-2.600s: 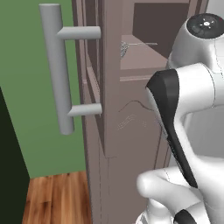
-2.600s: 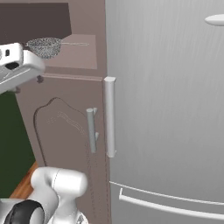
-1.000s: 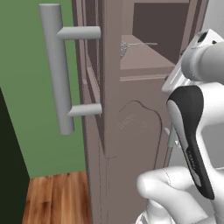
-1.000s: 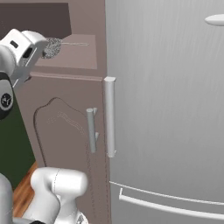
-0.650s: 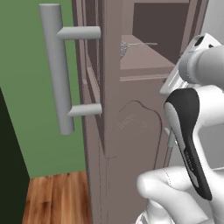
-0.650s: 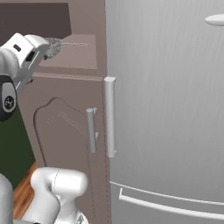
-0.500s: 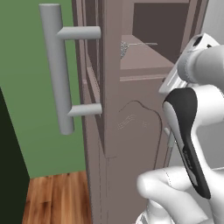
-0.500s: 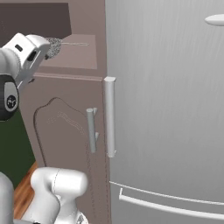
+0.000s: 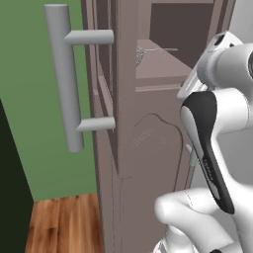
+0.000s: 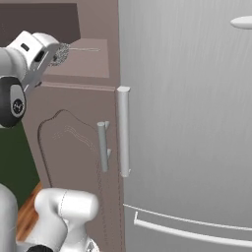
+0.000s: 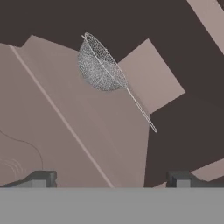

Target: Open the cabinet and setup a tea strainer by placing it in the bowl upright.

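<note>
The cabinet (image 9: 126, 99) stands open, its upper door swung out edge-on with the long grey bar handle (image 9: 65, 74) facing left. The tea strainer (image 11: 99, 69), a small silvery mesh cup with a thin wire handle, lies on the open shelf (image 10: 88, 64), seen also as the tea strainer (image 9: 140, 53) in the left base view. My gripper (image 11: 111, 178) is open, level with the shelf and short of the strainer, nothing between its fingertips (image 11: 43, 178). In the right base view my white hand (image 10: 35, 51) covers part of the strainer (image 10: 62, 53). The bowl is out of view.
A grey fridge (image 10: 197, 113) with a vertical handle (image 10: 123, 130) stands right of the cabinet. Below the shelf is a lower door with a short handle (image 10: 102, 146). A green wall (image 9: 29, 99) and wood floor (image 9: 59, 222) lie to the left.
Since the oldest frames my hand has swung up and turned toward the shelf, now covering part of the strainer in the right base view. Over the last second it has only crept closer.
</note>
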Tool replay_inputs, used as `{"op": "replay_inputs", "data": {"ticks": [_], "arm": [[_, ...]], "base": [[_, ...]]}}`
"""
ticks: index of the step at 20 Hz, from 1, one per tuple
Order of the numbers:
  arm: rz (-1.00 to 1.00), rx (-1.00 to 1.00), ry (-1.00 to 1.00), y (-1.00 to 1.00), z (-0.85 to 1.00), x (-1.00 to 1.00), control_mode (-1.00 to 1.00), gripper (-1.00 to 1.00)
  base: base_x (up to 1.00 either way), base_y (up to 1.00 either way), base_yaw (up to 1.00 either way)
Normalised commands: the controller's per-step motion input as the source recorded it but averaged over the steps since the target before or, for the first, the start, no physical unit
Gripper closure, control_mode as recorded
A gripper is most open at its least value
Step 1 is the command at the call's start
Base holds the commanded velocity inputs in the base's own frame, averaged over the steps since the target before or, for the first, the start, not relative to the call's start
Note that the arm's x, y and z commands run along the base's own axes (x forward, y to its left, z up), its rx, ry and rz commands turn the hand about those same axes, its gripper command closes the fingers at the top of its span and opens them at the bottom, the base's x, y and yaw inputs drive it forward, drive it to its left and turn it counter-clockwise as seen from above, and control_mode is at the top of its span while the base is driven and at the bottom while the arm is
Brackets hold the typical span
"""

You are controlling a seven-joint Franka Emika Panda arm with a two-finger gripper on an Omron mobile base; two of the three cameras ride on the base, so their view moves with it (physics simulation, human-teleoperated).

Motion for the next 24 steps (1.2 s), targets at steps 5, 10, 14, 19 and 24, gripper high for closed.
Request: {"op": "replay_inputs", "data": {"ticks": [5,10,14,19,24], "arm": [[0.0,0.0,0.03,0.0,0.03,0.22,-1.0,-1.0],[0.0,0.0,0.09,0.0,0.0,0.43,-1.0,-1.0],[0.0,0.0,0.01,0.0,0.0,0.48,-1.0,-1.0],[0.0,0.0,0.0,0.0,0.0,0.44,-1.0,-1.0],[0.0,0.0,0.0,0.0,-0.03,0.42,-1.0,-1.0]], "base": [[0.0,0.0,0.0],[0.0,0.0,0.0],[0.0,0.0,0.0],[0.0,0.0,0.0],[0.0,0.0,0.0]]}}
